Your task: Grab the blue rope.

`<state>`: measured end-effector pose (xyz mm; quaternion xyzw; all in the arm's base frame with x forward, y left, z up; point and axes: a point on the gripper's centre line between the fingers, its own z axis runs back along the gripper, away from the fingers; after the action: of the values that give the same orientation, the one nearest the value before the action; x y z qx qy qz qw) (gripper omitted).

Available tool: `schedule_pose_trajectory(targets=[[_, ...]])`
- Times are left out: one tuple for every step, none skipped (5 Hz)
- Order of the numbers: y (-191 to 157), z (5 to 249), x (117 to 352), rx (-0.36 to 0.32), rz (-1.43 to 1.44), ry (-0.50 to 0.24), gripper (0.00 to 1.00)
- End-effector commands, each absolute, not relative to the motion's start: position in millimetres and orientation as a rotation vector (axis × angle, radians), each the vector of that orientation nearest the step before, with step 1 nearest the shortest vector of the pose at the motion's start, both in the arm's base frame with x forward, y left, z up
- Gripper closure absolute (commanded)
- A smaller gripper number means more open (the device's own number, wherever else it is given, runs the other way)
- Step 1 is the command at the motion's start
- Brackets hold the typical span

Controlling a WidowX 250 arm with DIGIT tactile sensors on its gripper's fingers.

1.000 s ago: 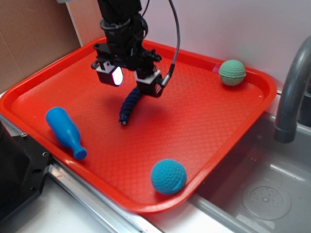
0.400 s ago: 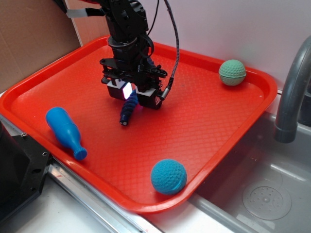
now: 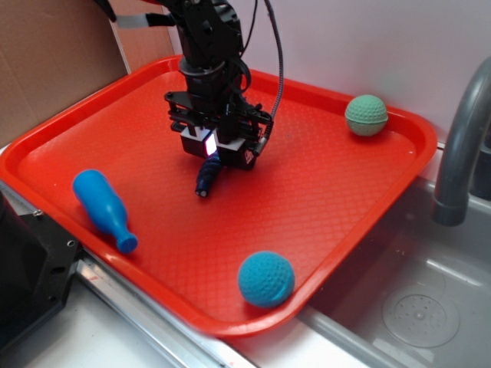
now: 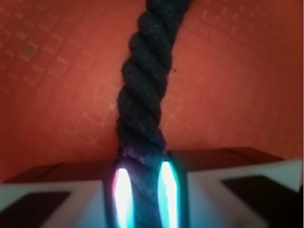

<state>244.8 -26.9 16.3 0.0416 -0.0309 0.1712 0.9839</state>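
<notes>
The blue rope (image 3: 206, 178), dark navy and braided, lies on the red tray (image 3: 322, 192) near its middle. My gripper (image 3: 211, 153) is down over its middle, and the near end sticks out below the fingers. In the wrist view the blue rope (image 4: 145, 90) runs up the frame from between the two glowing pads (image 4: 122, 192), which press against its sides. The gripper (image 4: 143, 194) is shut on the rope.
A light blue bowling pin (image 3: 103, 207) lies at the tray's left front. A teal dimpled ball (image 3: 265, 279) sits near the front edge, and a green ball (image 3: 366, 114) at the back right corner. A grey tap (image 3: 460, 146) and sink (image 3: 414, 299) lie to the right.
The gripper came down over the rope and its fingers closed from wide apart onto it. The rope's visible part grew shorter.
</notes>
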Motion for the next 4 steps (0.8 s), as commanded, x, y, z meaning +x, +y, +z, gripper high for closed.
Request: schedule_pose_trajectory(targets=[[-13.4, 75.1, 242.2, 0.063, 0.357, -0.037, 1.0], [-13.0, 123.3, 243.1, -0.049, 0.159, 0.05, 1.0], [-19.3, 164.0, 231.7, -0.014, 0.027, 0.02, 1.0], [-18.7, 204.6, 214.0, -0.048, -0.053, -0.041, 1.0]])
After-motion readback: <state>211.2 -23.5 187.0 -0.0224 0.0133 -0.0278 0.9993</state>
